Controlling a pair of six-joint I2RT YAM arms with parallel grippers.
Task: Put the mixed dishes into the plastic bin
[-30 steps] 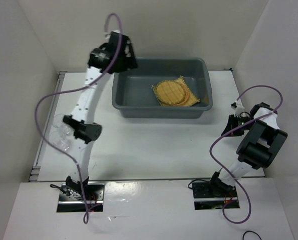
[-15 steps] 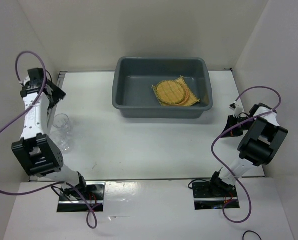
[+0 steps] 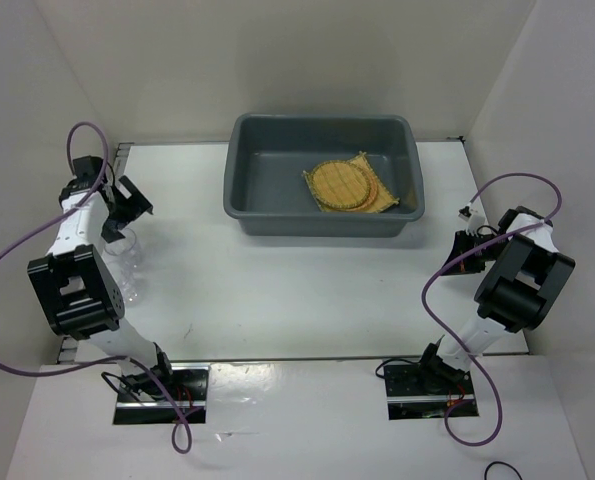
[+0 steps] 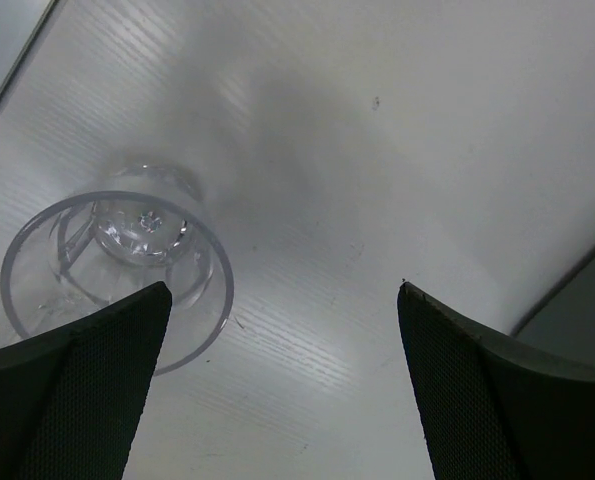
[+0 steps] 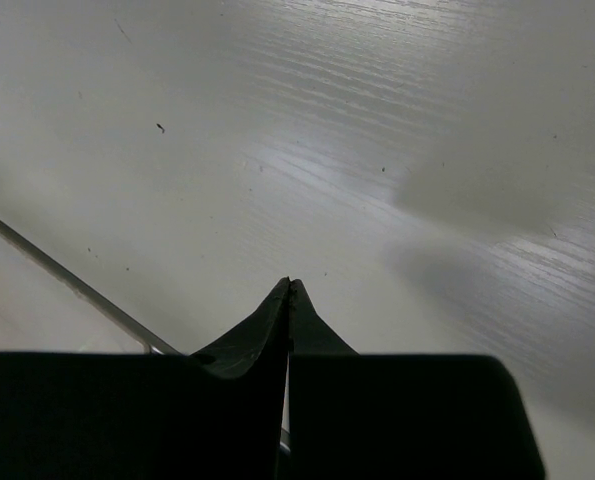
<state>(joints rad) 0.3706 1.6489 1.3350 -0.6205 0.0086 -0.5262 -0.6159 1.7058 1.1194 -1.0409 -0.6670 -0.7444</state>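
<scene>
Clear cup (image 4: pixel 117 258) rim partly behind left jaws.

Top: high, wide, downward. Wrists: close over table (image 3: pixel 277 275); left shares cup (image 4: pixel 117 262).

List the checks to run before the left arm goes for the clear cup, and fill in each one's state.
1. Left gripper open: ok, jaws wide apart.
2. Clear cup upright: ok, mouth facing up.
3. Cup centred between the jaws: not ok, it sits off to the left of the gap.
4. Room in the plastic bin: ok, the woven mats lie in its right half and the left half is bare.
5. Right gripper out of the way: ok, shut and far from the cup.
</scene>
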